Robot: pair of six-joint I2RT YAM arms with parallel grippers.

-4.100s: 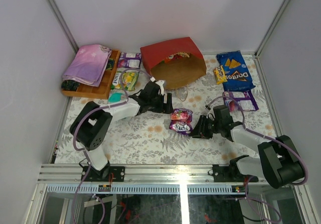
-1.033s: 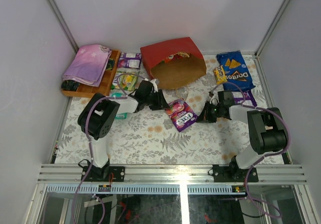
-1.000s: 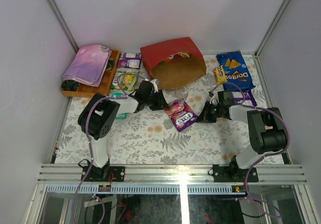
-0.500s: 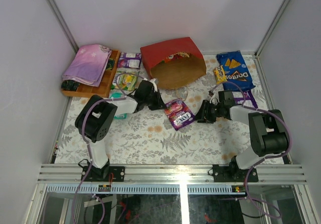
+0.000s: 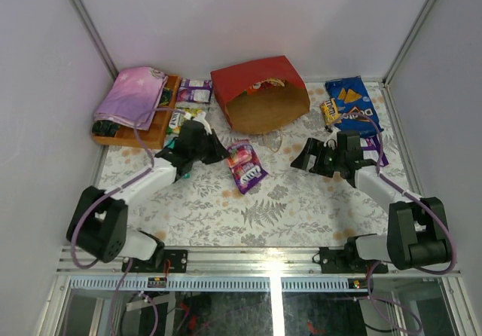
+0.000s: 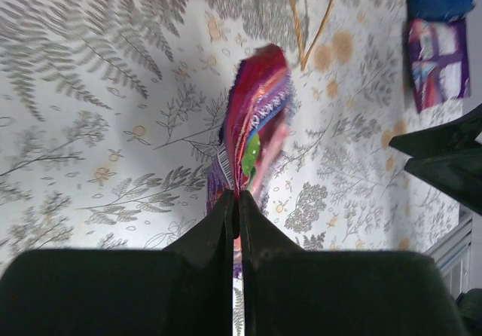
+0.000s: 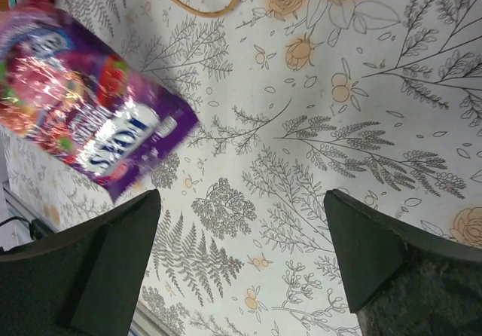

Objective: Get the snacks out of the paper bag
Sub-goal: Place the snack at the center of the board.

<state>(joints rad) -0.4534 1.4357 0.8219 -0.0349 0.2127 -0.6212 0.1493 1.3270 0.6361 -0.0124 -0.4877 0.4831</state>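
Left tool [image 6: 233,200] is clenched on the edge of a purple-red candy packet [image 5: 245,167] at frame centre, over the floral tabletop [image 5: 294,204], just below the red paper bag [image 5: 256,80] lying on its side. Right tool [image 7: 241,194], centre right, is spread wide.

Plain pale walls [image 5: 248,19] enclose a fern-and-flower patterned tablecloth [image 5: 301,208]; a metal rail [image 5: 263,259] runs across at six o'clock.
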